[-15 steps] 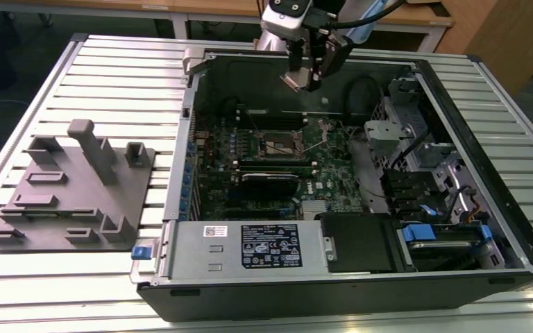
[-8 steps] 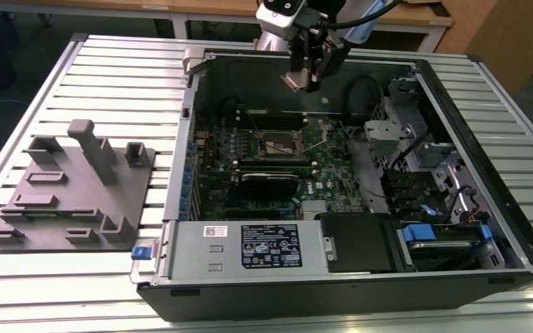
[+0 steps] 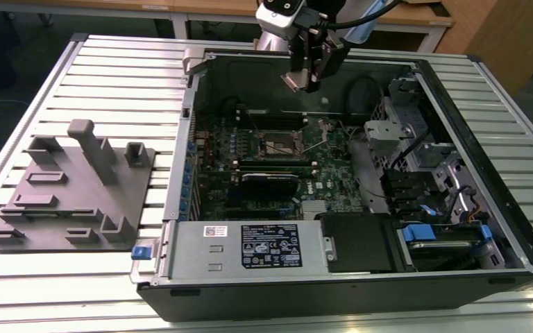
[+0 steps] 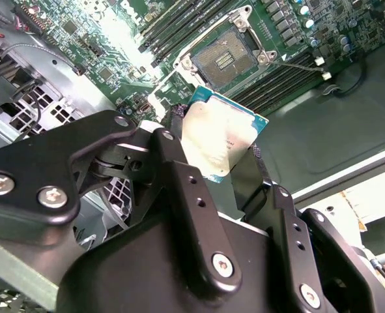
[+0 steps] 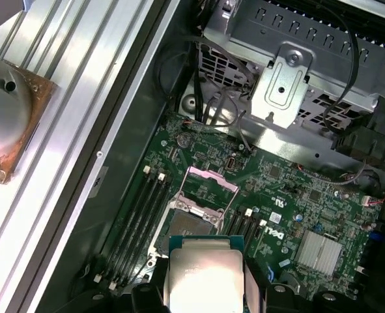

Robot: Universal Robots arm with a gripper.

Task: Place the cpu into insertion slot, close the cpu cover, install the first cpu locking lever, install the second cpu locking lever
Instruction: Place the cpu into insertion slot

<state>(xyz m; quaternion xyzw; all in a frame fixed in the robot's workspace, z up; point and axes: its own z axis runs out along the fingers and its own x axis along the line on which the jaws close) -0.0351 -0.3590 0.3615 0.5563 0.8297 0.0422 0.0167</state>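
My gripper (image 3: 305,78) hangs above the far side of the open computer case (image 3: 488,139), shut on the cpu (image 3: 293,83). Both wrist views show the cpu (image 4: 221,137) (image 5: 204,274) as a pale silver square on a green backing, pinched at its edges between black fingers (image 4: 172,150). Below it on the green board lies the insertion slot (image 3: 279,144) (image 4: 230,55) (image 5: 191,222), dark, silver-rimmed and uncovered. The cpu cover (image 5: 210,181) stands tilted up at one edge of the slot. The chip is well above the slot, not touching it.
Long black memory slots (image 5: 137,215) flank the slot. A ribbed heat sink (image 5: 319,251), a metal drive cage (image 3: 415,159) and a power supply (image 3: 248,243) fill the case. A grey fixture plate (image 3: 72,187) lies on the slatted table (image 3: 109,83) at the exterior view's left.
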